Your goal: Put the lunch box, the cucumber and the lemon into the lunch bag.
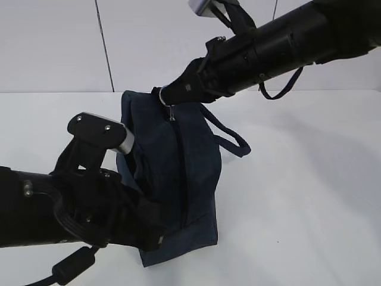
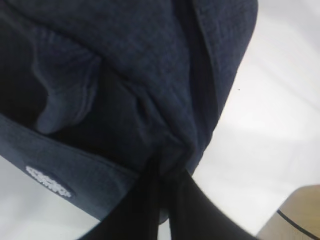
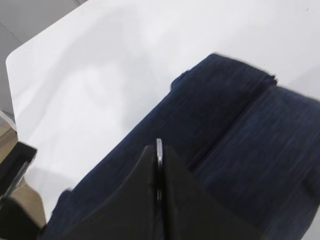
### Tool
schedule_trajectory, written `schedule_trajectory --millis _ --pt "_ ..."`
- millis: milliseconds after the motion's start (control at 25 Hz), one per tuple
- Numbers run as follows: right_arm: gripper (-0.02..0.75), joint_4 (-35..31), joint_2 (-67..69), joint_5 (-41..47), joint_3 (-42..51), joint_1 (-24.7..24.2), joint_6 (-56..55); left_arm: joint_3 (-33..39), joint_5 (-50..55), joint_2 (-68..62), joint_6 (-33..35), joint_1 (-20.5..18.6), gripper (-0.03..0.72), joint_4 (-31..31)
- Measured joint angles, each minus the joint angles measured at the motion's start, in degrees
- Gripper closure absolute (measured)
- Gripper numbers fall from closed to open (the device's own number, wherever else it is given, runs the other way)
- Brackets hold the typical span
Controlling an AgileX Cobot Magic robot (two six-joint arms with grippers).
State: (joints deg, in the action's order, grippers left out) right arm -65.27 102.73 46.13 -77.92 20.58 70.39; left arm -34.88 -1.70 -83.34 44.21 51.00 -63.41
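The lunch bag (image 1: 178, 179) stands on the white desk (image 1: 309, 196), toward its middle, with the zipper (image 1: 177, 161) running down its top and looking closed along what I can see. The right claw (image 3: 158, 165) is pinched shut on the metal ring pull (image 1: 165, 98) at the bag's far end. The left claw (image 2: 162, 175) is clamped on a fold of fabric at the near end, steadying it. No lunch box, cucumber or lemon is in sight, so I cannot tell whether they are inside; I'd guess this is the zipping stage. The desk is bare and roomy to the right; its near-left edge shows in both wrist views.
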Motion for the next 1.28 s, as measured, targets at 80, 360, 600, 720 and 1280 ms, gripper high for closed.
schedule_trajectory --millis 80,360,600,720,1280 --pt "0.730 0.0 1.6 0.0 -2.1 0.0 0.0 0.0 1.7 0.0 0.0 0.0 0.691 0.1" --pt "0.730 -0.3 7.6 -0.2 -9.0 0.0 0.0 0.0 4.8 0.0 0.0 0.0 0.691 1.4" --pt "0.730 2.6 12.0 -1.9 -14.7 0.0 0.0 0.3 6.3 0.0 0.0 0.0 0.691 1.6" --pt "0.730 4.8 14.4 -2.1 -17.2 0.0 0.0 2.2 6.3 0.2 0.0 0.0 0.692 1.2" --pt "0.730 11.2 18.3 -0.9 -19.3 -8.1 -1.3 4.5 -4.8 1.0 0.0 0.0 0.692 -1.9"
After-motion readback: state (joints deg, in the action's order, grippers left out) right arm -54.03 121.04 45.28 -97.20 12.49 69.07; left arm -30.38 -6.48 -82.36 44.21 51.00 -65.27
